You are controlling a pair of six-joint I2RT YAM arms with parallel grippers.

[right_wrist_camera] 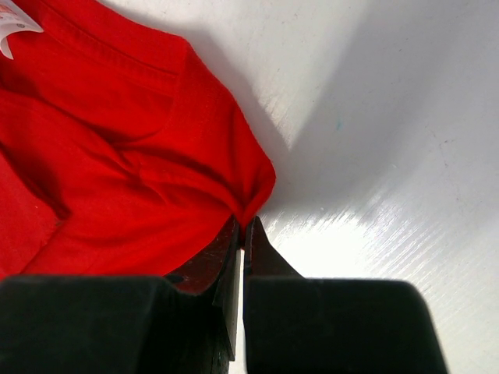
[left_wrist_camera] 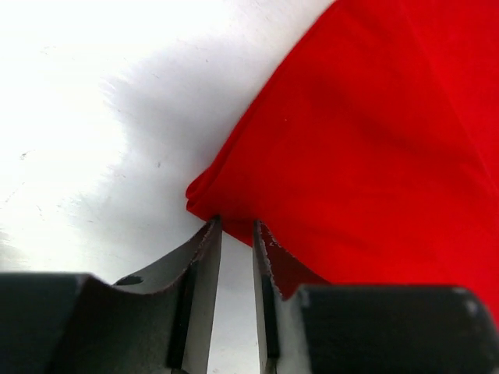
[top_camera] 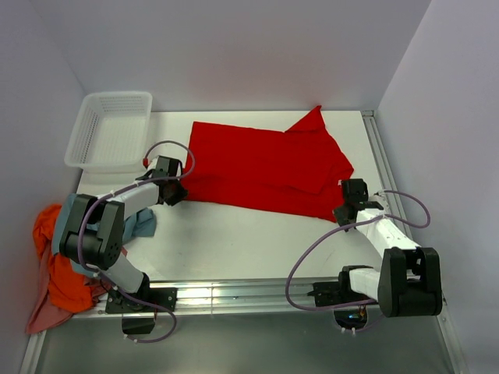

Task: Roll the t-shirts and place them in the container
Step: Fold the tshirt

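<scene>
A bright red t-shirt (top_camera: 265, 167) lies folded into a long band across the far half of the white table. My left gripper (top_camera: 173, 191) is at its left near corner. In the left wrist view the left gripper (left_wrist_camera: 236, 226) has a narrow gap between its jaws, whose tips touch the edge of the red cloth (left_wrist_camera: 374, 140). My right gripper (top_camera: 348, 209) is at the shirt's right near corner. The right wrist view shows the right gripper (right_wrist_camera: 243, 222) shut on a pinch of the red shirt (right_wrist_camera: 117, 156), whose white neck label (right_wrist_camera: 12, 27) shows at the top left.
A white perforated basket (top_camera: 109, 128) stands at the back left. Off the table's left near edge hangs a heap of other shirts: orange (top_camera: 54, 257), grey-blue (top_camera: 144, 226) and pale pink (top_camera: 43, 315). A metal rail (top_camera: 234, 292) runs along the near edge.
</scene>
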